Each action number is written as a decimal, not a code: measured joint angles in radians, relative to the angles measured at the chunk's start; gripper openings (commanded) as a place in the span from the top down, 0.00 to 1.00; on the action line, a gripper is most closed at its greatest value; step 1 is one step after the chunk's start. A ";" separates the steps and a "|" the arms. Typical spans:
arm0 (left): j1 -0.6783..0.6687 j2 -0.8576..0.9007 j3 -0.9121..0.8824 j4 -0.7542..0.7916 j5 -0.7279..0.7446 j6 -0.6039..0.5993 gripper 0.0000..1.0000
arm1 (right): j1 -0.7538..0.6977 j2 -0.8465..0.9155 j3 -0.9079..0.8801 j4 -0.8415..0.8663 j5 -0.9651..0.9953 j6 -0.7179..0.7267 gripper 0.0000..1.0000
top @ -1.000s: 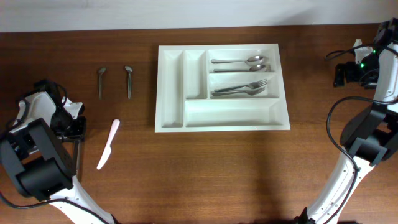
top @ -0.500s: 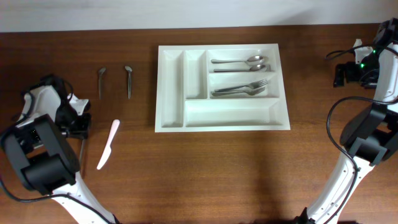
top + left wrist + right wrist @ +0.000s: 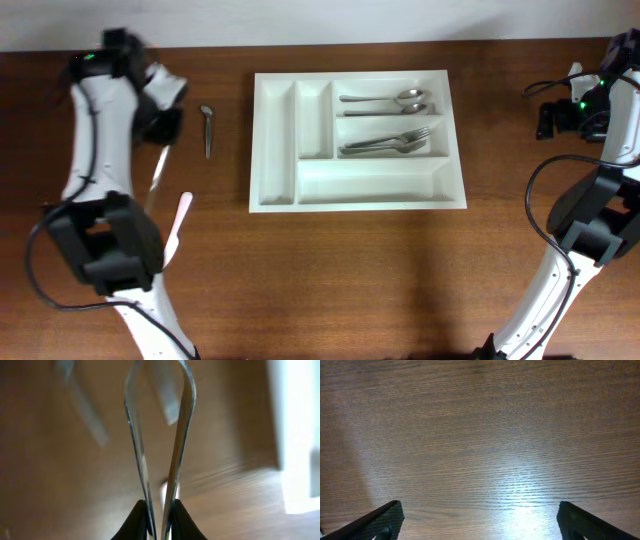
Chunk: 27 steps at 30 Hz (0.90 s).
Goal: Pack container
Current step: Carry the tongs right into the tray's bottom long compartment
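The white cutlery tray (image 3: 275, 150) lies at the table's middle back; its edge shows blurred at the right of the left wrist view (image 3: 300, 435). Spoons (image 3: 385, 100) and forks (image 3: 390, 143) lie in its two upper right compartments. My left gripper (image 3: 160, 115) is at the far left back, shut (image 3: 159, 510) on a thin silver utensil (image 3: 180, 435) whose two metal edges run up from the jaws. Two more silver utensils lie on the table left of the tray. My right gripper (image 3: 480, 525) is open and empty over bare wood at the far right (image 3: 560, 115).
A pale pink plastic knife (image 3: 181, 215) lies on the table at the left, partly behind the left arm. The left arm's base (image 3: 105, 250) stands at the left front and the right arm's base (image 3: 585, 230) at the right. The table's back edge is just beyond the tray.
My left arm has swung from the table's left edge up to the back left. The silver utensil that lay left of the other one is still at its spot. The right arm has not moved.
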 measured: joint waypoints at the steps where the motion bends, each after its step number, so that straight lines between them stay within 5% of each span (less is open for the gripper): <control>1: -0.035 0.000 0.027 -0.004 0.013 0.010 0.96 | 0.000 0.000 0.000 0.000 0.000 0.000 0.01; 15: -0.700 0.000 0.163 0.051 0.056 0.285 0.88 | 0.000 0.000 0.000 0.000 0.000 0.000 0.01; 27: -0.845 0.094 0.163 0.141 0.006 0.353 0.85 | 0.000 0.000 0.000 0.000 0.000 -0.001 0.01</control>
